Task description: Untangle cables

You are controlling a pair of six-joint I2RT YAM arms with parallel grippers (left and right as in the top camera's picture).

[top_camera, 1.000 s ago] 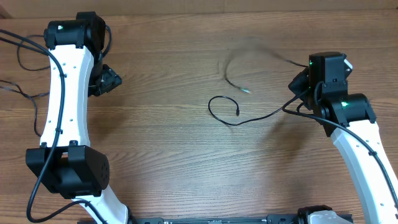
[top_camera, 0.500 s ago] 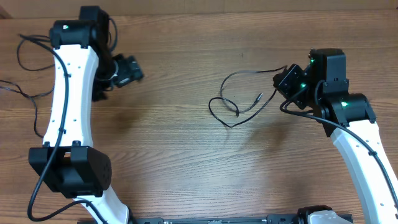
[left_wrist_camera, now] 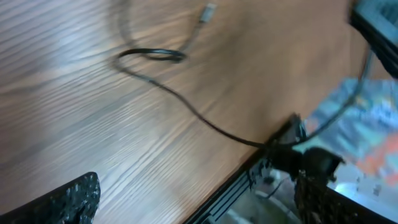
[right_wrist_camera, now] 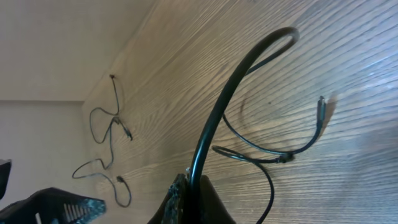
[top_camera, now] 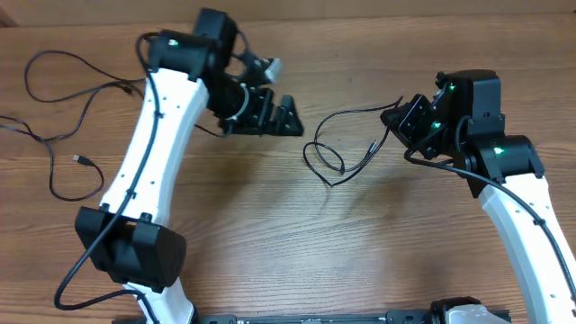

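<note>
Right claw point(top_camera: 400, 117) clamped on a black cable point(top_camera: 346, 112) that loops and crosses mid-desk point(top_camera: 270, 234). Left claw point(top_camera: 290, 117) spread wide, empty, near the loop. Other cables point(top_camera: 79, 159) lie apart far left. Judged partly done; centre loop left to free

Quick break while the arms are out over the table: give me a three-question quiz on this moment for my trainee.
1. True or false: the left gripper is shut on a cable.
2. Which gripper holds the looped cable? A) the left gripper B) the right gripper C) neither
3. Fill in: the other loose cables lie on the robot's ____ side.

Key: 1. False, it is open and empty. 2. B. 3. left.
</note>
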